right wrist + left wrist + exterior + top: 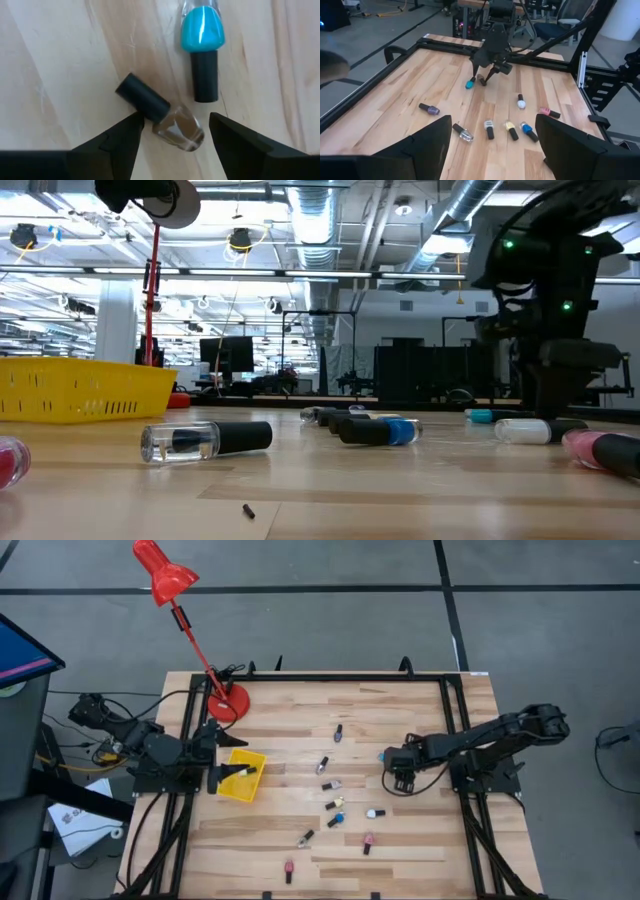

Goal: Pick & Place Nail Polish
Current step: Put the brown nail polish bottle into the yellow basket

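We saw a small clear glass nail polish bottle with a black cap (162,117) lying on its side on the pale wooden table (400,840), and it sat right between the two dark fingers of the right gripper (172,137). That gripper was partly open and held nothing. The bottle lay slanted across the gap, with its cap touching or almost touching one finger. Just beside it lay a bright blue nail polish bottle with a black cap (201,45), also on its side and outside the fingers. We think this was the picking-up step: the right gripper was low over the clear bottle and ready to grab. The next move called for a gentle squeeze on the round body, so the slanted bottle would not roll or slip away, and so the blue one was not bumped. More little bottles (335,802) lay spread over the middle of the table, well apart from the gripper. Far across the table stood a yellow plastic basket (240,775), likely the place to put them, next to a red desk lamp (165,570). The left gripper (492,137) waited by the basket, partly open and empty.
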`<state>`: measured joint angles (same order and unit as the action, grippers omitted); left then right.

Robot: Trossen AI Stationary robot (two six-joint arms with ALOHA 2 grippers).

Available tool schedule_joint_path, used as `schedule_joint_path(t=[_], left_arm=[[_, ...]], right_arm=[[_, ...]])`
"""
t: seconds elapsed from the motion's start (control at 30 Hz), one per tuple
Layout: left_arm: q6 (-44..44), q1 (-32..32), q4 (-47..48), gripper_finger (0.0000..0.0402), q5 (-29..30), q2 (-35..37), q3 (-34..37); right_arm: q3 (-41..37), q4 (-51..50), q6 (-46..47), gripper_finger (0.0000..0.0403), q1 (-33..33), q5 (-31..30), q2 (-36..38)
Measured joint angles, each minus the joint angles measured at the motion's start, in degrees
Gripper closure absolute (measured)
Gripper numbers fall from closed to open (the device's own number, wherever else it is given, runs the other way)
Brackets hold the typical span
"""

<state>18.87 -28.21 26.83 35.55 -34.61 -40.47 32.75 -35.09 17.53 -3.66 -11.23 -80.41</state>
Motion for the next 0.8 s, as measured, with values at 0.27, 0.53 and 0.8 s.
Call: schedule_joint_path(t=[0.27, 0.53, 0.8], left_arm=[[0.0, 0.0, -0.4, 0.0117, 0.0, 0.0, 0.0], [1.0, 0.0, -0.4, 0.0117, -0.8, 0.0, 0.0], [1.1, 0.0, -0.9, 0.0117, -1.4, 0.0, 0.0]], right_arm=[[-0.2, 0.2, 0.0, 0.0258, -0.1, 0.9, 1.8], [1.1, 0.8, -0.2, 0.0255, -0.4, 3.9, 1.7], [5.3, -0.1, -3.4, 0.0164, -1.9, 2.8, 1.8]])
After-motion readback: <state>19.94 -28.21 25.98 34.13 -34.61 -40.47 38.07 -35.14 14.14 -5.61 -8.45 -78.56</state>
